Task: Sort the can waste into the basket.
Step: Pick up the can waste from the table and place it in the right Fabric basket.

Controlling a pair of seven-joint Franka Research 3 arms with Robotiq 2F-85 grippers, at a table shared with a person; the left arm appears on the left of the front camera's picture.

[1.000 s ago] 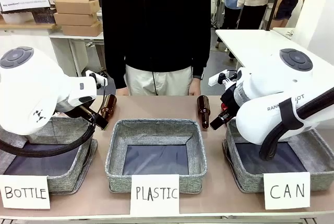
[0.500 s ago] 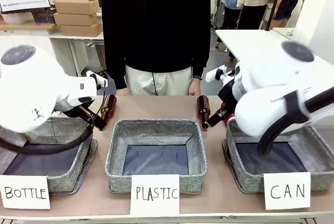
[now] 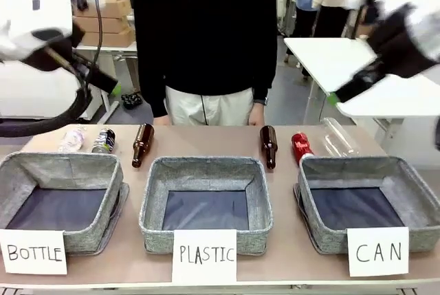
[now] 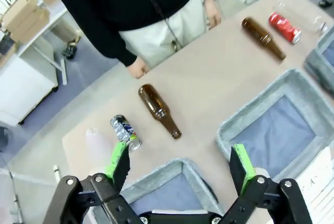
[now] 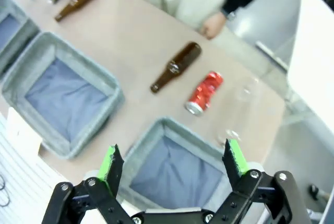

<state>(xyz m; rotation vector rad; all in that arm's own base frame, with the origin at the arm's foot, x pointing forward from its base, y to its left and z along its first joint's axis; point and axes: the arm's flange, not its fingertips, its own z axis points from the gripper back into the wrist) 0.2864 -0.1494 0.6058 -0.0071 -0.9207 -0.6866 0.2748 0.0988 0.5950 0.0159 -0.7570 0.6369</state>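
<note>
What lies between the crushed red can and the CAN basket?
Nothing visible. The crushed shiny red metal can lies just behind the far left corner of the grey woven CAN basket; a brown glass bottle and a clear plastic bottle only flank it.

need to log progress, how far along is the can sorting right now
Done: nothing; the CAN basket has a bare blue floor. In hand: nothing; the left hand and right hand are both open, up above the table. Left: the red can, lying just behind that basket, and the printed can, lying at the far left behind the BOTTLE basket, both need to go in.
</note>
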